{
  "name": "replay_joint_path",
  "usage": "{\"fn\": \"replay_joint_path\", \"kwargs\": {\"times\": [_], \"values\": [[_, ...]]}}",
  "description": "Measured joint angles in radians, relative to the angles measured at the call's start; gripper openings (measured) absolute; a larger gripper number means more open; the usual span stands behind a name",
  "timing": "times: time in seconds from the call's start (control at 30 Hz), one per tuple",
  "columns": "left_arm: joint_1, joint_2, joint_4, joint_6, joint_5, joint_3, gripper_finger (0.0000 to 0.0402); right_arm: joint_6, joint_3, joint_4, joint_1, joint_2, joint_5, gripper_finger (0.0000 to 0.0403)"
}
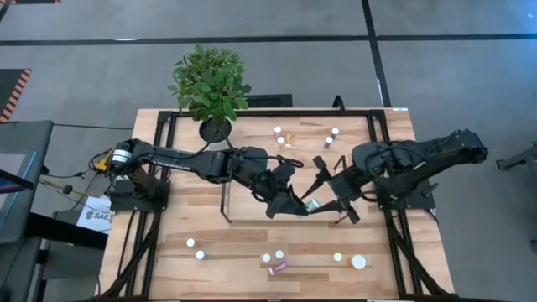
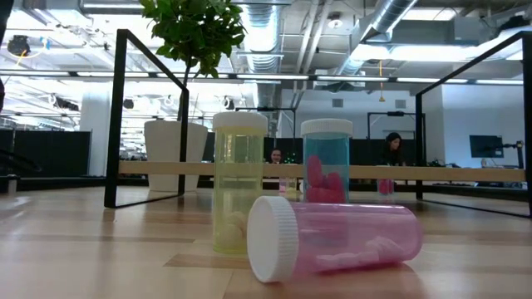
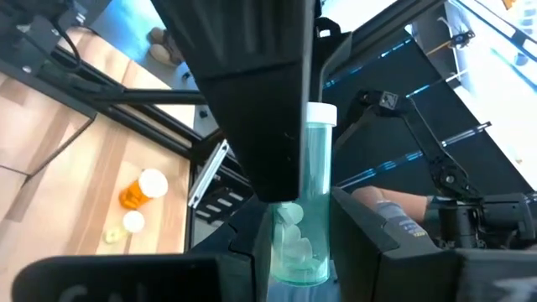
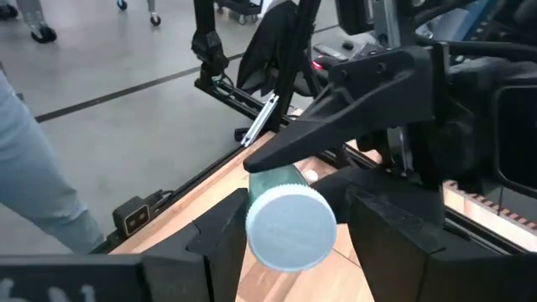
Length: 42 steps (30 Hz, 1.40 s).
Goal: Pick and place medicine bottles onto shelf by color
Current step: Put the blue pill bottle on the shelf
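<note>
At centre frame in the high view, the left gripper point(image 1: 295, 206) clamps a teal bottle point(image 1: 311, 205), its long axis pointing cap-first toward the right gripper point(image 1: 333, 195), whose spread fingers flank the cap mid-handover.

Bright, even overhead light — soft shadows on the table point(image 1: 252, 243). Low view: ceiling lights glare, nearest pink bottle point(image 2: 332, 237) slightly blurred.
</note>
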Motion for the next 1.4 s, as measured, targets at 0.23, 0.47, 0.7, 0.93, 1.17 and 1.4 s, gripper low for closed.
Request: {"fn": "replay_joint_path", "kwargs": {"times": [0.23,0.47,0.7,0.93,1.17,1.4], "values": [[0.000,0.000,-0.004,0.000,0.016,0.000,0.0078,0.001,0.011,0.002,0.029,0.009,0.001,0.0176],[0.000,0.000,-0.015,0.003,0.015,0.000,0.0078,0.003,0.011,-0.013,0.029,0.000,-0.001,0.0114],[0.000,0.000,-0.002,0.002,0.017,0.000,0.0085,0.036,0.011,-0.023,0.033,-0.004,0.000,0.0125],[-0.002,0.000,0.008,0.044,0.011,-0.001,0.0153,0.104,0.012,-0.050,0.034,-0.006,0.000,0.0116],[0.024,-0.001,-0.032,0.075,0.020,-0.001,0.0205,0.209,0.017,-0.219,0.028,-0.042,0.000,0.0114],[0.048,-0.001,-0.247,0.068,0.001,-0.001,0.0202,0.359,0.074,-0.514,-0.031,-0.061,0.122,0.0121]]}}
